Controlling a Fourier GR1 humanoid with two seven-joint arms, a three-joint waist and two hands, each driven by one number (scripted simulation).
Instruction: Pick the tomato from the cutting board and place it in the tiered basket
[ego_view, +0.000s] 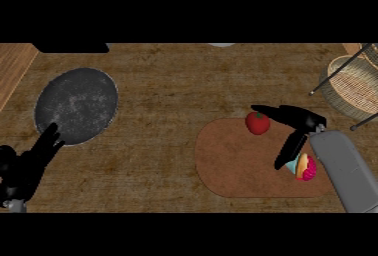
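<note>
- Right of centre on the bench (170, 75): a brown cutting board (236, 170) with rounded corners, lying flat.
- Near that board's upper edge: the tomato (257, 123), red with a small green top, resting on the board — not lifted.
- Just right of the tomato: the right robot hand (299, 120), black, released and spread wide. One finger stretches leftward past the tomato's top, another points down over the board's right part. Curls round nothing; whether the upper finger touches the tomato cannot be told.
- Behind that hand, toward the lower right edge: the grey forearm (347, 170), crossing the board's right end.
- On the board's lower right part, just beside the forearm: a small pink, orange and pale blue item (305, 167), partly hidden, its kind not clear.
- At the upper right corner: the tiered basket (354, 85), pale and woven, set in a dark wire frame, well apart from the tomato and cut off by the view's edge.
- On the bench's left half: a dark grey speckled plate (76, 106), well apart from the board.
- At the lower left, just below the plate: the left robot hand (22, 167), open, fingers straight and pointing up toward the plate's rim, holding nothing — resting.
- Along the far left edge: a strip of lighter wood (11, 70).
</note>
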